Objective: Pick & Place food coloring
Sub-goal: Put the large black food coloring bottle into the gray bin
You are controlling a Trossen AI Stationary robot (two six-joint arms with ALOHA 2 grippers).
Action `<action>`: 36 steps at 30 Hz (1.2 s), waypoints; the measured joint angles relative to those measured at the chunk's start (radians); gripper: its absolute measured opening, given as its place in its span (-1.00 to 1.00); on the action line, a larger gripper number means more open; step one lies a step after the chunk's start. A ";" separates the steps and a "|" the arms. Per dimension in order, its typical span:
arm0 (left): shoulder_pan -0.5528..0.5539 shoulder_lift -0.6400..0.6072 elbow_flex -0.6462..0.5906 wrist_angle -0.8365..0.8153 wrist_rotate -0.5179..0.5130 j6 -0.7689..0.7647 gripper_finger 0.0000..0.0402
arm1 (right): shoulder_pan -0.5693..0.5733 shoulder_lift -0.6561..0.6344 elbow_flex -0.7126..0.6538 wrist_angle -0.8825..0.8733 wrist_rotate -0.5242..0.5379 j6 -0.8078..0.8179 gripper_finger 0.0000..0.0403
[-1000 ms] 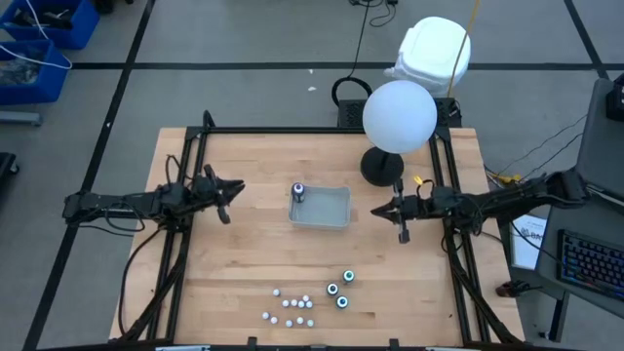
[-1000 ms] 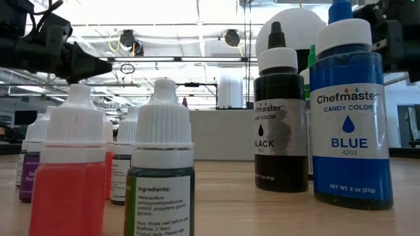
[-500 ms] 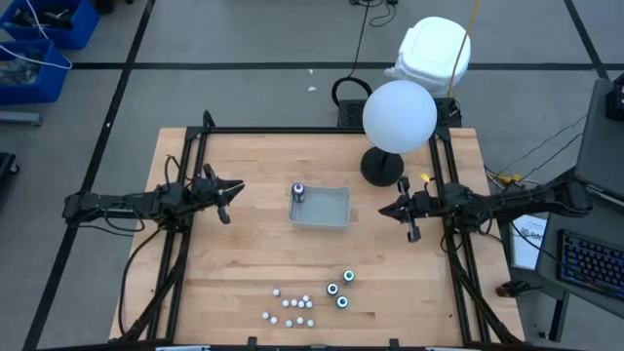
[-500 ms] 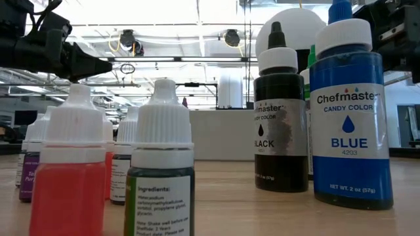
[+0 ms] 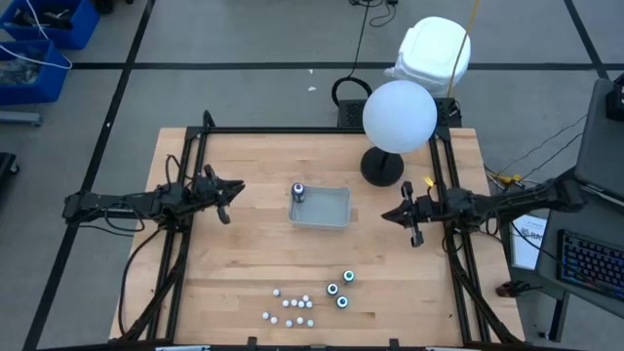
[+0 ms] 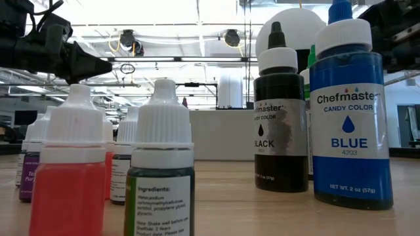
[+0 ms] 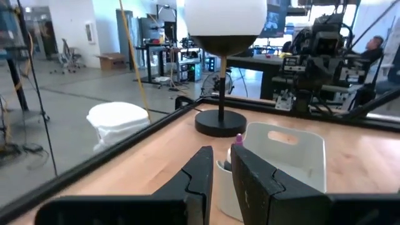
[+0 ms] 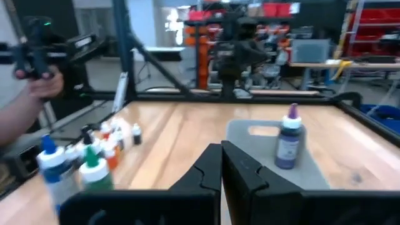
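Landmark: shallow grey rectangular plastic tray [image 5: 322, 208] near the middle of the light wooden worktop [image 5: 244, 253].
Bottle in tray: one small dark bottle with a purple tip [image 5: 298, 191] stands upright in the tray corner on the left arm's side, towards the lamp; the right wrist view [image 8: 289, 145] shows it upright in the tray.
Large bottles: three dark round bottles with white-ringed teal tops [image 5: 339, 289] stand together on the worktop, well apart from the tray, towards the front edge; the low view shows a blue one [image 6: 351, 111] and a black one [image 6: 281, 115] upright.
Small bottles: about ten tiny white-capped dropper bottles [image 5: 292, 307] stand in a loose group just beside the three large ones, also well apart from the tray; in the low view one holds red liquid [image 6: 67, 164] and one dark green [image 6: 161, 164].
Left pincer: dark left pincer [image 5: 227, 198] hangs over the worktop on the left side of the tray, apart from it; fingers stand a narrow gap apart, with nothing between them.
Right pincer: dark right pincer [image 5: 414, 231] hangs on the right side of the tray, apart from it; fingers fully closed, empty.
Lamp: white globe lamp on a black round base [image 5: 382, 168] stands near the tray, at the far side.
Person: a hand [image 8: 44, 84] shows beyond the worktop in the right wrist view.
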 joint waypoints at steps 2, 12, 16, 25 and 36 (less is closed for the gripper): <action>0.000 0.000 0.000 -0.005 0.004 -0.034 -0.69 | 0.022 -0.025 0.000 -0.003 0.000 -0.008 -1.00; 0.000 0.000 0.000 -0.013 0.006 -0.007 -0.69 | 0.091 -0.179 -0.001 -0.098 -0.001 -0.069 -1.00; 0.000 0.000 0.000 -0.025 0.006 -0.008 -0.69 | 0.091 -0.252 -0.001 -0.155 -0.001 -0.089 -1.00; 0.001 0.000 0.000 0.006 -0.051 -0.008 -0.69 | 0.090 -0.306 -0.001 -0.226 0.000 -0.153 -1.00; 0.000 0.000 0.000 0.020 -0.065 0.023 -0.69 | 0.090 -0.302 -0.002 -0.243 0.004 -0.161 -1.00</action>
